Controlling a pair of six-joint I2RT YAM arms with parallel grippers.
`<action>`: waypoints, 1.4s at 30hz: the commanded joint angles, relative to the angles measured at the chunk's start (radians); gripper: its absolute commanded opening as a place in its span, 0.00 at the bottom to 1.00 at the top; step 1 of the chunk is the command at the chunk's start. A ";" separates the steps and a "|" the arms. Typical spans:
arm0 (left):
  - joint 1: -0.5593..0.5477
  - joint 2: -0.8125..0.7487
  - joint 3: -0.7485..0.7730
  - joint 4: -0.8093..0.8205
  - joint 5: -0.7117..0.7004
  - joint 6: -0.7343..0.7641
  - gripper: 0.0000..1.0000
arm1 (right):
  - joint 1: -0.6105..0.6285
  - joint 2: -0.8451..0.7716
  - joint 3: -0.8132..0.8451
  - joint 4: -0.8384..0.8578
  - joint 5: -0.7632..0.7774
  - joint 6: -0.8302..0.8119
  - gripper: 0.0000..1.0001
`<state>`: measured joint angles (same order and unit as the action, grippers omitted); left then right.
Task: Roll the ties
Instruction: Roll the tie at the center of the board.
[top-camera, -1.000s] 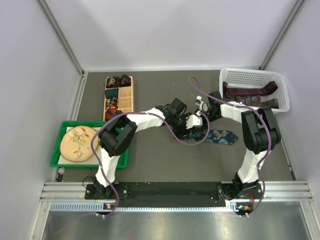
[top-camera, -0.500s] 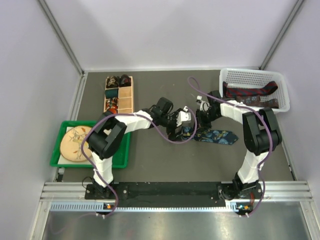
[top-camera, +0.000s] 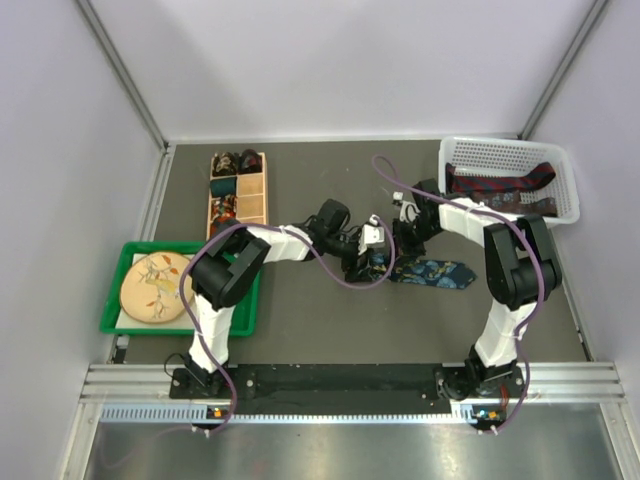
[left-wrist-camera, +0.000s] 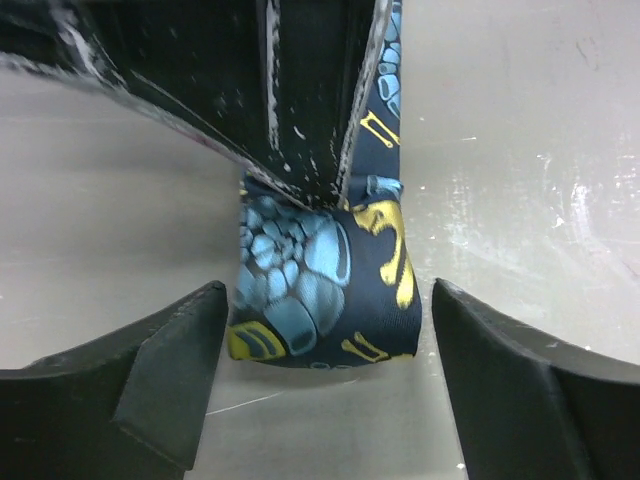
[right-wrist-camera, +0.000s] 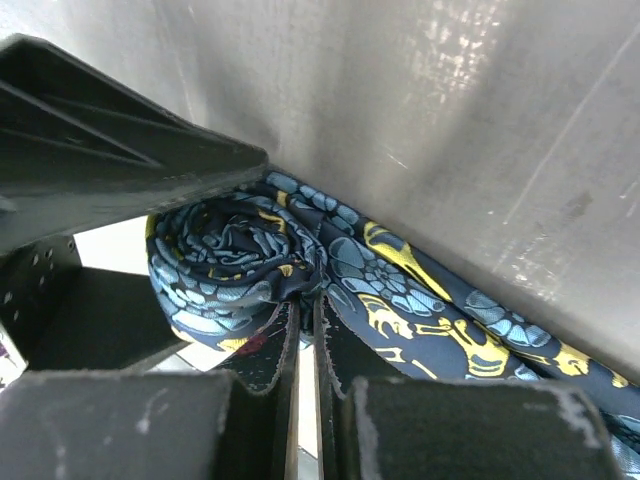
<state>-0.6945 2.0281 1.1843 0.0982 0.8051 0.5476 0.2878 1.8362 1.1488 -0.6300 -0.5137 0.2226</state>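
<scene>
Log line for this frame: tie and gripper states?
tie: partly rolled, tail flat | left gripper: open, straddling the coil | right gripper: shut, tips at the coil

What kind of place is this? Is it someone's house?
Probably a robot lab, not a house: two black-and-white robot arms bolted to a silver metal rail, plain white wall panels box in the dark grey table, and a white plastic basket holds dark red patterned ties.
</scene>
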 joint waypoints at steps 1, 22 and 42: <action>-0.003 0.020 0.037 0.067 0.069 -0.067 0.80 | 0.007 0.054 -0.017 0.012 0.205 -0.069 0.00; -0.057 0.095 0.115 0.124 0.003 -0.221 0.61 | 0.024 0.046 -0.032 0.027 0.182 -0.075 0.00; -0.134 0.106 0.182 -0.601 -0.372 0.204 0.37 | -0.171 -0.104 0.019 -0.139 -0.284 -0.141 0.47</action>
<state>-0.8131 2.0834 1.3846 -0.2138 0.5930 0.7101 0.1673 1.8236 1.1542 -0.7311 -0.6174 0.1078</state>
